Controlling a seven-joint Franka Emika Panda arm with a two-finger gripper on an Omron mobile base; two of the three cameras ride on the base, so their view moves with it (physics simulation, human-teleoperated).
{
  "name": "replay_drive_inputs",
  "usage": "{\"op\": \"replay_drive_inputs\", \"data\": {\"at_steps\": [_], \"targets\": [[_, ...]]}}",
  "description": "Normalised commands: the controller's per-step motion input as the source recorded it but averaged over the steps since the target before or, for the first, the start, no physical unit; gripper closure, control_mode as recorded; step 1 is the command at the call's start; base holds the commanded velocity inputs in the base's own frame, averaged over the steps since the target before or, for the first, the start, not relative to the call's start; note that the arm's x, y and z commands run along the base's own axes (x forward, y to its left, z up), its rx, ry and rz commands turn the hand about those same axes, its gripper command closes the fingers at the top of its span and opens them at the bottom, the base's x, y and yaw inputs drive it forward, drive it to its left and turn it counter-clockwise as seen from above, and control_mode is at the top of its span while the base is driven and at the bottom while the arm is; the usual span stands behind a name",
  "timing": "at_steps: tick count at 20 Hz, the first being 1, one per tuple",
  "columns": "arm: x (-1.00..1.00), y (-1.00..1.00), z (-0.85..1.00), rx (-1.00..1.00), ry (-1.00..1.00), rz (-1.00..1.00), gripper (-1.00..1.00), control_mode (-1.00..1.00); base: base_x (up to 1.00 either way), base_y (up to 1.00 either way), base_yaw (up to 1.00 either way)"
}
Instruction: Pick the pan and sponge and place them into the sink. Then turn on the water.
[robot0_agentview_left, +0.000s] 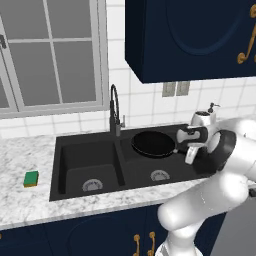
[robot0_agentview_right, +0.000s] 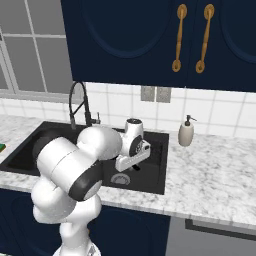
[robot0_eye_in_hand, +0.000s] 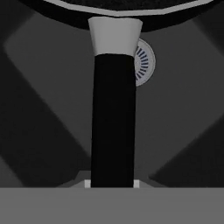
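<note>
Above the right basin of the black double-basin sink (robot0_agentview_left: 65, 150), your two-finger gripper (robot0_agentview_left: 186, 145), jaws nearly shut, grips the round black frying pan (robot0_agentview_left: 153, 144) by its thin dark handle (robot0_eye_in_hand: 113, 122); expect a rigid, rim-heavy load that may tilt.

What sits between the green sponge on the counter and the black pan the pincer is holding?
In the left base view, the sink's left basin and the faucet lie between the sponge and the pan.

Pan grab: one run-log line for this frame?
tool: shut on pan handle | pan: held above right basin of sink | sponge: on counter left of sink | faucet: off
</note>
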Motion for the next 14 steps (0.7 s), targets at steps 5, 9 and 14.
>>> {"op": "replay_drive_inputs", "data": {"at_steps": [5, 9, 14], "targets": [[0.49, 0.14, -0.58, 0.00, 0.00, 0.12, 1.00, -1.00, 0.00, 0.00, 0.00], [0.46, 0.01, -0.55, 0.00, 0.00, 0.12, 1.00, -1.00, 0.00, 0.00, 0.00], [0.39, -0.02, -0.51, 0.00, 0.00, 0.05, 1.00, -1.00, 0.00, 0.00, 0.00]]}}
